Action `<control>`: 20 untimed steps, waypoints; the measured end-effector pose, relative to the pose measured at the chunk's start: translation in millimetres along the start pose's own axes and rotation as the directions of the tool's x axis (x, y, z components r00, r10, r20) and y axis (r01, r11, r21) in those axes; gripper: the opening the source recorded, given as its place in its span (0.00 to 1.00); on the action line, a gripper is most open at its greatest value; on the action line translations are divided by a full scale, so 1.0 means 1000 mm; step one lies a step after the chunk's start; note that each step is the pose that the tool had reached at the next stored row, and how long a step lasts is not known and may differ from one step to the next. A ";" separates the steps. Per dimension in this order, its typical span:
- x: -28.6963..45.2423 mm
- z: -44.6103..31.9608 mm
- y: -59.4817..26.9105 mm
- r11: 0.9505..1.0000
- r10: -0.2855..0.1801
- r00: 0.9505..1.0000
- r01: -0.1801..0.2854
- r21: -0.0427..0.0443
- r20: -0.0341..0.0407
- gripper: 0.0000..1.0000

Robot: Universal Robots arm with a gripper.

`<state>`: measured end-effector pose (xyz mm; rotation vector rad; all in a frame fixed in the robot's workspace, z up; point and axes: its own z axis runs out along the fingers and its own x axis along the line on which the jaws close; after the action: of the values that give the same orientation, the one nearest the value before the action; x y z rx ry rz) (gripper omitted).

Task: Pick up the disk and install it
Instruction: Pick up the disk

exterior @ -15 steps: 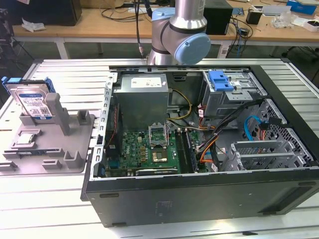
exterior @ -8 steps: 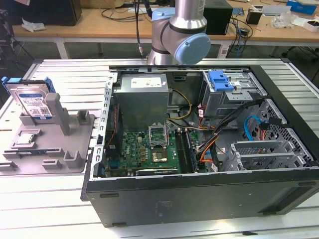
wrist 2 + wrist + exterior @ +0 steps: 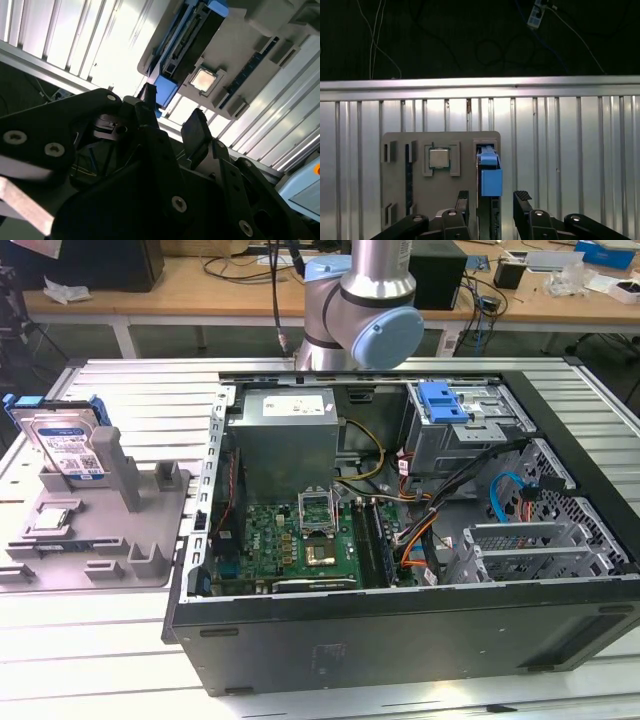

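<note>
Standing upright at the holder (image 3: 150,525) edge beside a chip (image 3: 50,521), the blue-framed, white-labelled disk (image 3: 68,445) is ungripped; gripper (image 3: 492,197) spread apart.

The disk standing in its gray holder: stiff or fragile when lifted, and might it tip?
Likely rigid: the disk shows a metal body in a blue plastic bracket. Probably heavy for its size, so the open claw may need a firm grip. It stands on edge in the gray holder, so a sideways push could tip it.
</note>
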<state>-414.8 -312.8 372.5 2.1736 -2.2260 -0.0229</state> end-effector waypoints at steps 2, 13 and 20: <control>0.0001 0.0016 -0.0002 1.000 0.008 1.000 -0.008 0.000 0.001 0.48; 0.0012 0.0175 -0.0008 1.000 0.019 1.000 -0.019 0.000 0.001 0.48; 0.0012 0.0271 -0.0011 1.000 0.020 1.000 -0.020 0.000 0.001 0.48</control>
<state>-414.6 -314.2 345.5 2.1509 -2.2484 -0.0237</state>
